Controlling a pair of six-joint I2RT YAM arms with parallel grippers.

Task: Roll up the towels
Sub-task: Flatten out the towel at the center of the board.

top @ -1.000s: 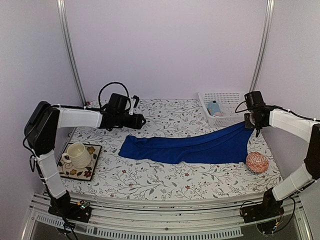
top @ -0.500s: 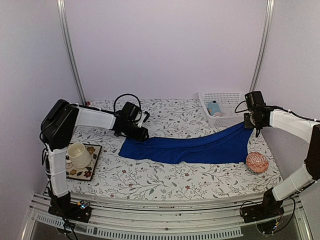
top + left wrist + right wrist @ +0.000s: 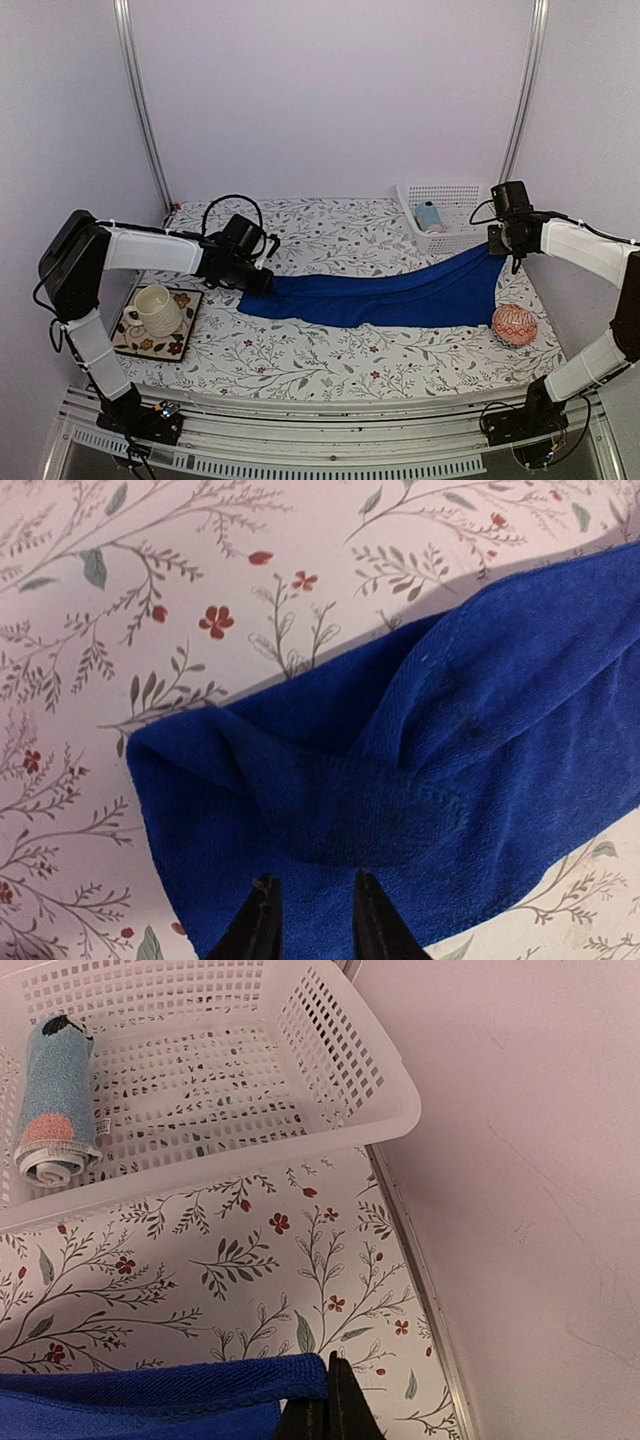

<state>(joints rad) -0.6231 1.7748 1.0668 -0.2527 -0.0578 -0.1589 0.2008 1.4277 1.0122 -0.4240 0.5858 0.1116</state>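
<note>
The long royal-blue towel (image 3: 390,295) lies stretched across the flowered table, unrolled. My right gripper (image 3: 503,248) is shut on its far right corner and holds that end a little raised; in the right wrist view the closed fingertips (image 3: 325,1385) pinch the towel's hem (image 3: 150,1400). My left gripper (image 3: 262,283) is down at the towel's left end. In the left wrist view its fingers (image 3: 262,920) stand narrowly apart over the crumpled blue cloth (image 3: 450,730), which shows flat between them. The light-blue towel (image 3: 428,216) (image 3: 52,1100) lies rolled in the basket.
A white perforated basket (image 3: 455,192) (image 3: 340,1060) stands at the back right by the wall. A pink-red patterned ball (image 3: 514,325) rests near the right edge, just in front of the towel. A cream cup (image 3: 155,308) sits on a flowered tile (image 3: 182,340) at front left.
My left arm swung forward and down onto the towel's left end, and its jaws narrowed. The right arm and the towel's right corner stayed put.
</note>
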